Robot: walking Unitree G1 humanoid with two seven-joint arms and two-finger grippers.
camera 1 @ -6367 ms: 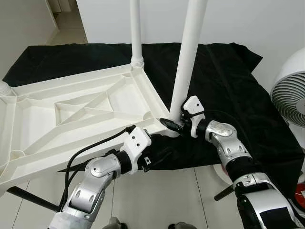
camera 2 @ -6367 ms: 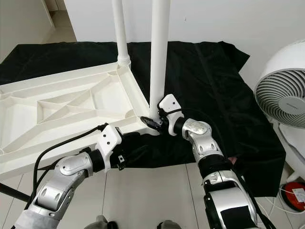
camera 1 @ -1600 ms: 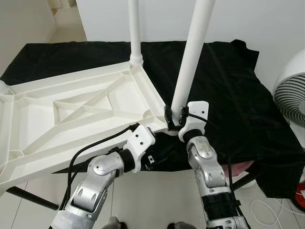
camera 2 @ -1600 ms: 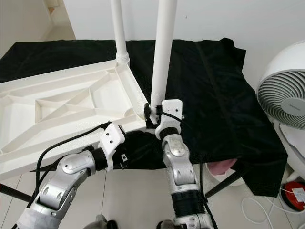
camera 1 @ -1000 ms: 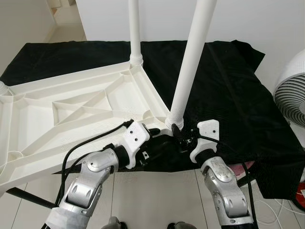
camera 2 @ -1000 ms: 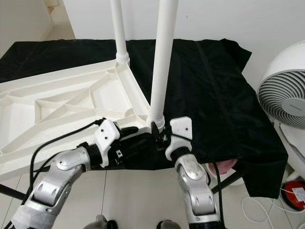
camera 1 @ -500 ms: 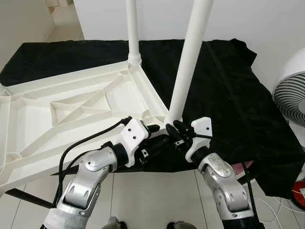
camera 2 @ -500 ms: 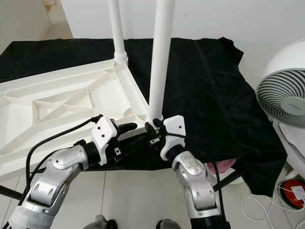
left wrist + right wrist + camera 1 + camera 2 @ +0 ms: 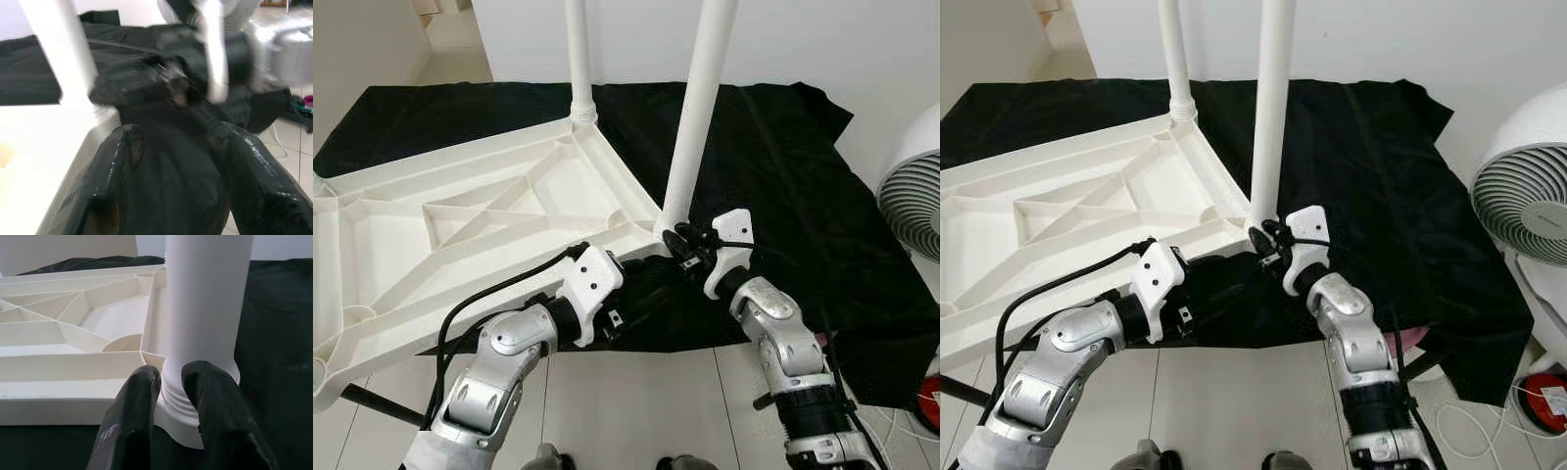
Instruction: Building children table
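Jaws on my right gripper (image 9: 168, 382) sit nearly together, their black tips resting against the ribbed collar at the base of the near table leg (image 9: 697, 117); I can see a thin gap between them and they are not wrapped around anything. That leg stands upright in the near right corner socket of the white children's table top (image 9: 460, 235), which lies upside down with its ribbed underside facing up on a black cloth (image 9: 773, 166) spread over a table. In the head views the right gripper comes in from the robot's right side and touches the corner just where leg meets socket. My left gripper (image 9: 176, 142) has its jaws spread wide, hovering low over the black cloth just in front of the same corner, with nothing between the fingers (image 9: 117, 156); the left wrist picture is blurred, so I can only make out the white edge of the table top to one side and the right gripper's dark shape ahead. A second leg (image 9: 578, 59) stands upright in the far corner of the table top. A white fan (image 9: 1528, 186) stands at the robot's right, beside the cloth, on the pale tiled floor (image 9: 636, 411).
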